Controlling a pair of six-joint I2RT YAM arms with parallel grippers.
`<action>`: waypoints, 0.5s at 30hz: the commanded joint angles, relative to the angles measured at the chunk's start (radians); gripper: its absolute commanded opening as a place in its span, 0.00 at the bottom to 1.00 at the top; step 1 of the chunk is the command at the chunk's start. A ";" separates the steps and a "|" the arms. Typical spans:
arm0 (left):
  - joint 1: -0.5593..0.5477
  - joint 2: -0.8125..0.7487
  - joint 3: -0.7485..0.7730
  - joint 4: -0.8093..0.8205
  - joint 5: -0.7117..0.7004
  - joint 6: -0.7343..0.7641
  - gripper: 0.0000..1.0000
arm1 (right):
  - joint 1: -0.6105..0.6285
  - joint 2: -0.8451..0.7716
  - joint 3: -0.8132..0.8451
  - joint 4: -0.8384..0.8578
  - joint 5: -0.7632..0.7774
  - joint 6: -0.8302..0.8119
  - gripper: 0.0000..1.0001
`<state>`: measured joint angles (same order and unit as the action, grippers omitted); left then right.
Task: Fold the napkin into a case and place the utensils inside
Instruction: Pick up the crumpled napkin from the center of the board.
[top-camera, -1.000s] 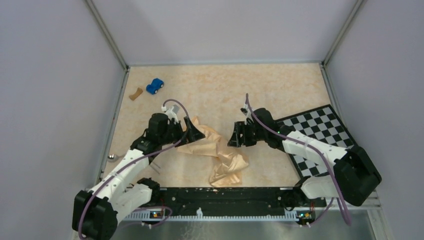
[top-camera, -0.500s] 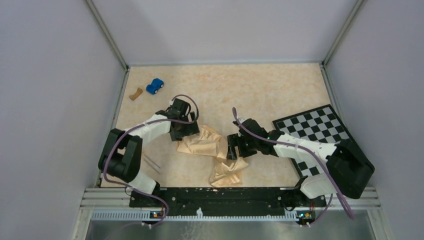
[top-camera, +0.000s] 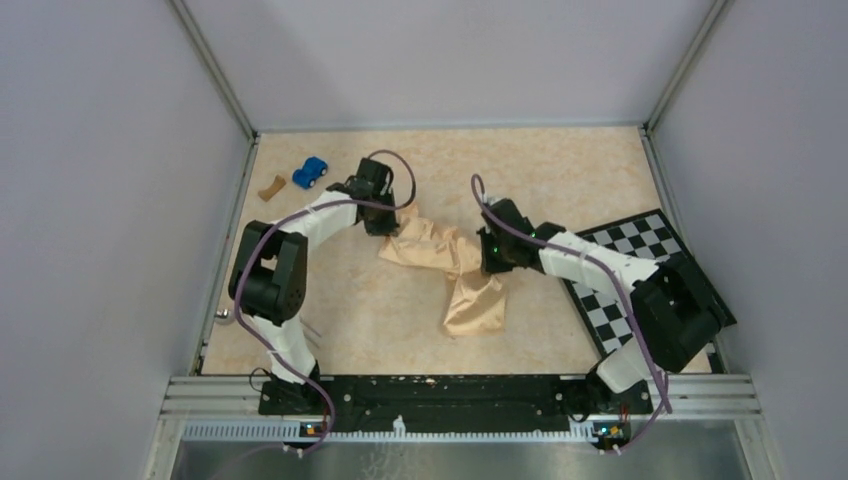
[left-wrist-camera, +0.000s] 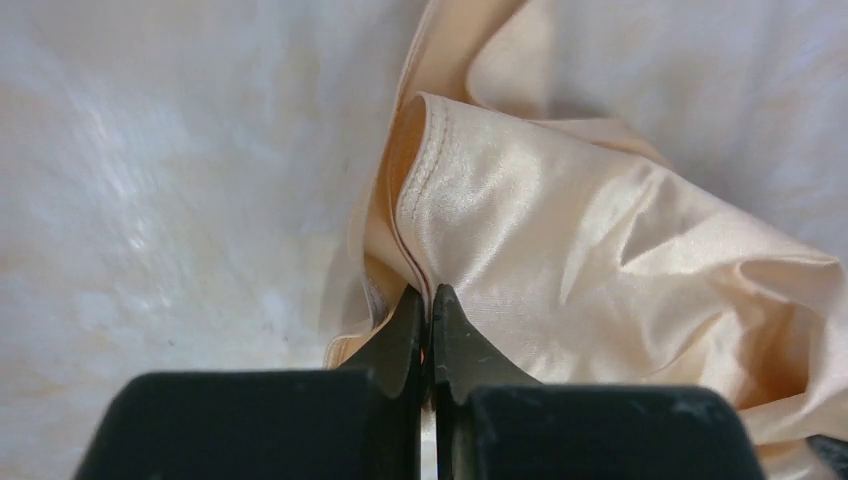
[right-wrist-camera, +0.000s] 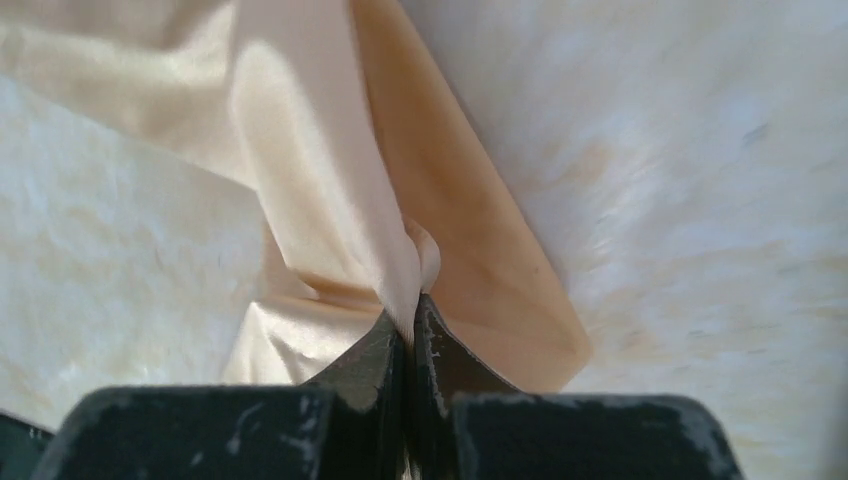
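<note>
The tan-orange napkin (top-camera: 440, 262) lies crumpled mid-table, stretched between both grippers, with a loose flap trailing toward the near edge. My left gripper (top-camera: 386, 228) is shut on its hemmed left corner; the left wrist view shows the jaws (left-wrist-camera: 428, 296) pinching a fold of the napkin (left-wrist-camera: 560, 230). My right gripper (top-camera: 492, 262) is shut on the right side of the cloth. In the right wrist view its tips (right-wrist-camera: 410, 310) clamp a raised pleat of the napkin (right-wrist-camera: 300, 150). A thin silvery utensil (top-camera: 312, 327) lies near the left arm's base. No case is formed.
A black-and-white checkerboard (top-camera: 640, 250) lies at the right, partly under the right arm. A blue toy car (top-camera: 311, 172) and a small brown scrap (top-camera: 271, 186) sit at the back left. Walls enclose the table on three sides.
Both grippers have gone from open to shut on the napkin. Both arms have moved toward the back of the table, taking the cloth with them.
</note>
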<state>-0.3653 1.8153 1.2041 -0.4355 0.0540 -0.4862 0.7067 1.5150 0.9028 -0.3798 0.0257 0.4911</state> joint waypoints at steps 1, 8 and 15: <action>0.041 -0.015 0.287 -0.051 0.054 0.130 0.00 | -0.046 0.003 0.311 -0.163 0.225 -0.230 0.00; 0.097 -0.168 0.379 -0.067 0.121 0.169 0.00 | 0.066 0.009 0.566 -0.391 0.534 -0.424 0.00; 0.229 -0.529 -0.248 -0.059 0.177 0.023 0.72 | 0.306 -0.147 0.029 -0.058 -0.261 -0.086 0.69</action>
<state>-0.2230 1.4067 1.2213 -0.4271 0.1715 -0.3912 0.9596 1.4517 1.2400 -0.6022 0.2710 0.2001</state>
